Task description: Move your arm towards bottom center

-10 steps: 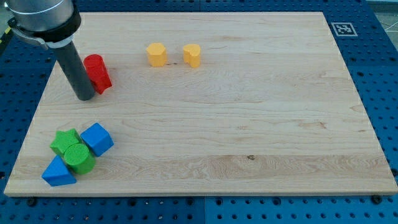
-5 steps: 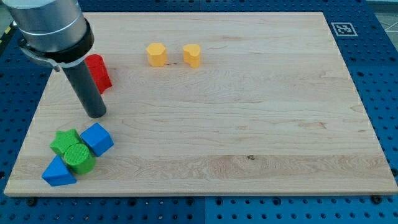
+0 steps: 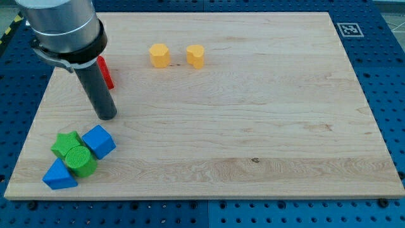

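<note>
1. Contact with the wooden board [image 3: 253, 126] is made by my tip [image 3: 107, 116], the lower end of a straight dark rod [image 3: 98, 90] that carries no jaws and holds nothing; no block is touched by it.
2. My tip is found at the view's left, a little below the board's middle height, and well apart from the bottom centre of the board.
3. Just below my tip, near but apart from it, a blue cube [image 3: 99, 141] is seen, set cornerwise.
4. The blue cube is pressed against a green star-shaped block [image 3: 64, 144] and a green cylinder [image 3: 80, 160]; a blue triangular block [image 3: 59, 175] is placed at the lower left of the cluster, touching the green cylinder.
5. Above my tip, a red block [image 3: 105, 71] is largely hidden behind the rod and the grey arm housing [image 3: 63, 28], so its shape cannot be made out.
6. Near the view's top, to the right of the rod, two yellow blocks are set side by side with a gap between them: the left yellow block [image 3: 159, 55] and the right yellow block [image 3: 195, 56], the left one roughly hexagonal, the right one heart-shaped.
7. A black and white marker [image 3: 349, 29] is fixed at the board's top right corner.
</note>
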Tool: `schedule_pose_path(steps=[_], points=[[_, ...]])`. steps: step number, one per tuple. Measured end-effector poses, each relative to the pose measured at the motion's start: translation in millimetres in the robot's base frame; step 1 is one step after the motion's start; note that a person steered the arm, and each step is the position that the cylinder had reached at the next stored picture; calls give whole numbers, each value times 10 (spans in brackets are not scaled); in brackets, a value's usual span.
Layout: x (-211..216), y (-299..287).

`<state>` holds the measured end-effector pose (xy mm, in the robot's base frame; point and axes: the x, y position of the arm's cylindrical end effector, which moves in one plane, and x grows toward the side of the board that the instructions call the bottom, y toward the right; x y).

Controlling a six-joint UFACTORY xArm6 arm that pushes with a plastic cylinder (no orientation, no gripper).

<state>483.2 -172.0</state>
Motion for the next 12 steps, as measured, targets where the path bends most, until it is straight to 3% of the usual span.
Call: schedule_pose_path(steps=[6, 10, 12], points=[[78, 375], [680, 730], [1341, 698]])
